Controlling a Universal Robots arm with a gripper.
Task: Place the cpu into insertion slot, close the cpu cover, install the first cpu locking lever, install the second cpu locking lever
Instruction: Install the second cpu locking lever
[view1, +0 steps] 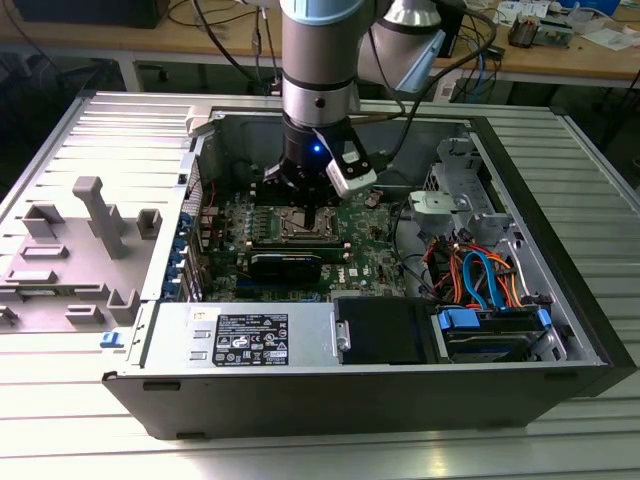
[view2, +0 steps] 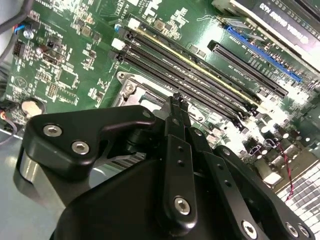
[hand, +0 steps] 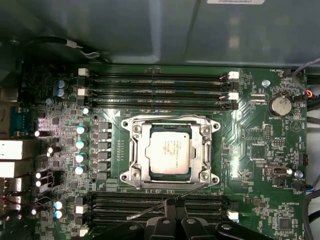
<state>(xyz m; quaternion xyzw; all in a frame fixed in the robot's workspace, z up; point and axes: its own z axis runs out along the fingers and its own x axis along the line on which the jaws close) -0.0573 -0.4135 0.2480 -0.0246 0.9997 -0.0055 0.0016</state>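
Two steps look done: cpu (hand: 170, 154) sits in the insertion slot (hand: 136, 129), with the cpu cover (hand: 145, 152) lying flat around it. Gripper (hand: 170, 205) hovers just beside the socket, jaws drawn together, apparently empty, tips at a thin locking lever (hand: 150, 210). That lever seems not yet latched.

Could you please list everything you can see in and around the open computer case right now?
cpu: one, silvery, seated in the socket
cpu cover: one, silver frame, down around the chip
insertion slot: one, metal-rimmed, mid-board
motherboard: one, green, case floor
memory slots: several, black, both sides of the socket
coin cell: one, silver, board corner
power supply: one, grey, near case wall
cables: several, orange and blue, the exterior view's right
gripper: one, black, above the socket edge
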